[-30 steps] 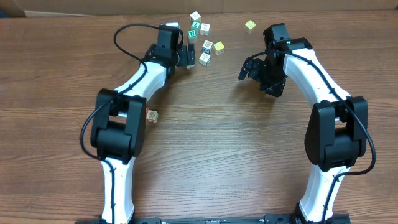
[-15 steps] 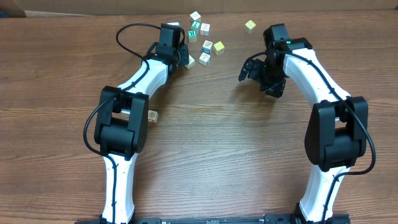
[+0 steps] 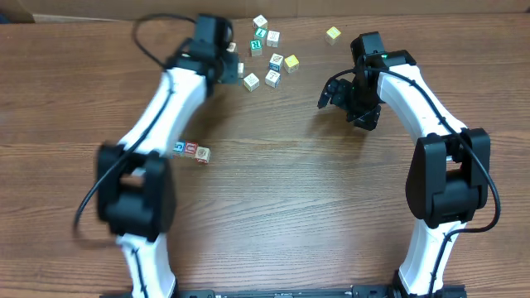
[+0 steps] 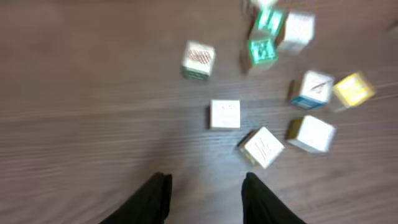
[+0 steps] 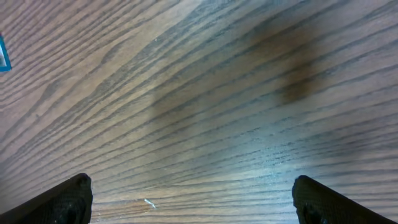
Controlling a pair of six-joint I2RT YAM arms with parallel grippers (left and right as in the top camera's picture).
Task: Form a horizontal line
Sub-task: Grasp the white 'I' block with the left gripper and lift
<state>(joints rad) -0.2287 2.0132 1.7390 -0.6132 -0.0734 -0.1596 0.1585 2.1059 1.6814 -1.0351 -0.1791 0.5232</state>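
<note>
Left gripper (image 4: 205, 182) hangs parted and empty just short of the loose blocks (image 4: 224, 114), likely choosing one for the line; right gripper (image 5: 193, 190) gapes wide over the tabletop (image 5: 199, 93).

I count fourteen small cubes on the table (image 3: 273, 207) for certain. Ten are in the far cluster (image 3: 277, 60), one yellow-green cube (image 3: 333, 34) sits apart to its right, and three form a short row (image 3: 191, 150) beside my left arm. I have two grippers, the left gripper (image 4: 205, 180) and the right gripper (image 5: 193, 186), and blur around the left one leaves me unable to tell whether another cube or two lie there.
</note>
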